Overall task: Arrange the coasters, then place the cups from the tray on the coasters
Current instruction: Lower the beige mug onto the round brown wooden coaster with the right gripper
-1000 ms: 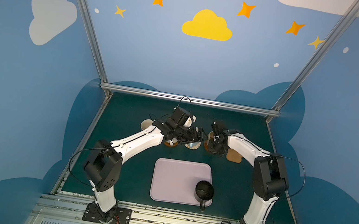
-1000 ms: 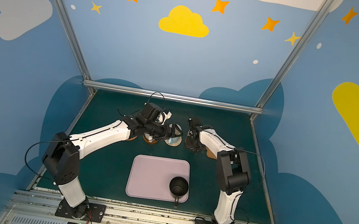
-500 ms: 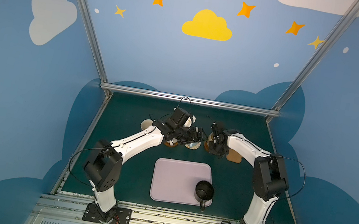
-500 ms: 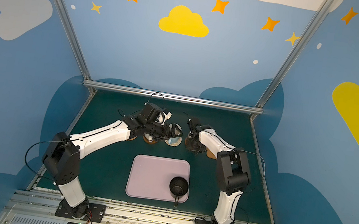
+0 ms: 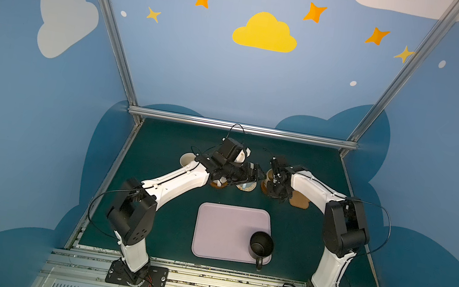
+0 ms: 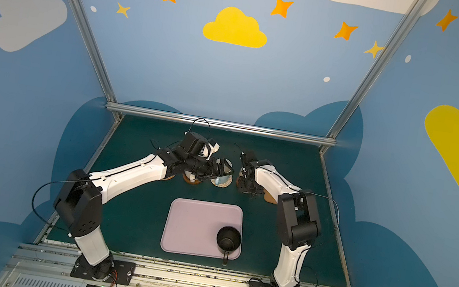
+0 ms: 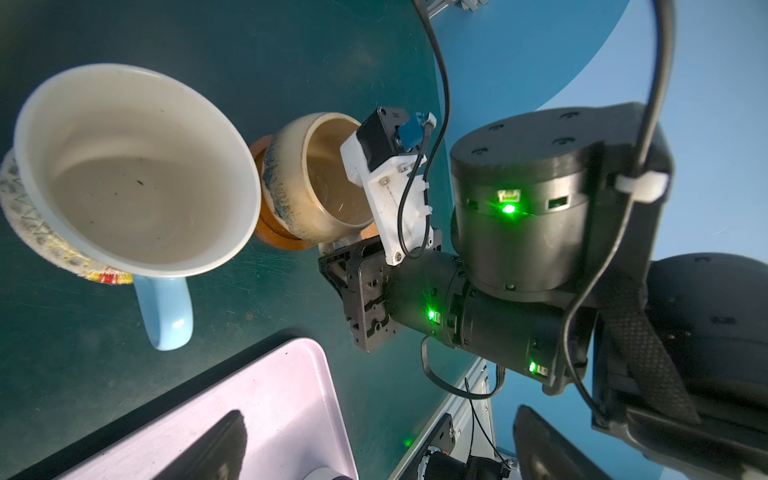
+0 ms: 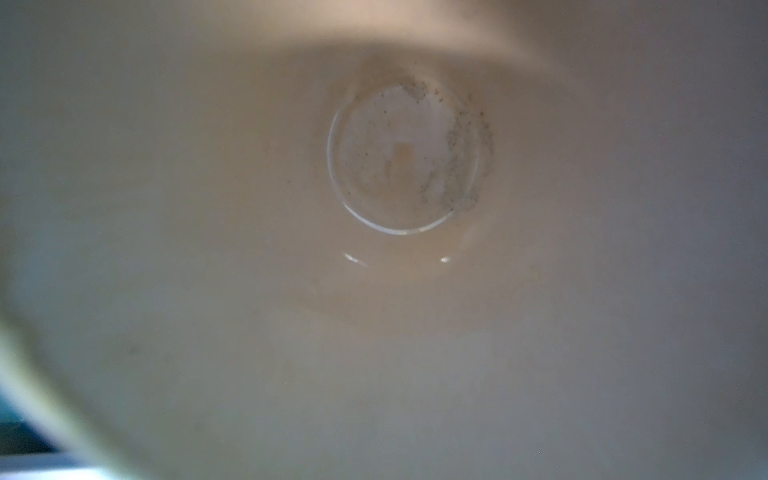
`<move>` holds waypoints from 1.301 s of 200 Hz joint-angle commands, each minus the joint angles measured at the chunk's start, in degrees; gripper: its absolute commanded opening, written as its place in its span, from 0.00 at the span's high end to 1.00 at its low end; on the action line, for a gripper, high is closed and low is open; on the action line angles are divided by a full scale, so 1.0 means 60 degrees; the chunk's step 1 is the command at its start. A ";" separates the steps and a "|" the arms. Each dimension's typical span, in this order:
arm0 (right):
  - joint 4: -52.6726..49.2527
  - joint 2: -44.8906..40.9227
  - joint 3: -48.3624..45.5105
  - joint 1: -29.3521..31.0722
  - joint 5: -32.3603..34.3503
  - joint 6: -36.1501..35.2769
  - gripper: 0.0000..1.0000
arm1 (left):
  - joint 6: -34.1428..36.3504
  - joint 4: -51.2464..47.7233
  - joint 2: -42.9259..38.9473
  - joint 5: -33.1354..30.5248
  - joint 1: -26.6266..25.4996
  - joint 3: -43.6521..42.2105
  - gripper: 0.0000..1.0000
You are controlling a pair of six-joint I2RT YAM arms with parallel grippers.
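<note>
One tray. Five mugs, with the black mug at the tray's 4 o'clock corner and four in a row beyond its 12 o'clock edge: pale mug, white mug, blue mug, yellow mug. Five coasters — tan coaster, brown coaster, woven coaster, second brown coaster, paw coaster. Two arms: left arm, right arm.
</note>
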 commanded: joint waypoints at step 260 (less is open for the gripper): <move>-0.0290 -0.0841 -0.0189 -0.0114 -0.0285 0.0225 0.70 | -0.0145 0.0355 -0.0720 -0.0032 0.0081 -0.0546 0.00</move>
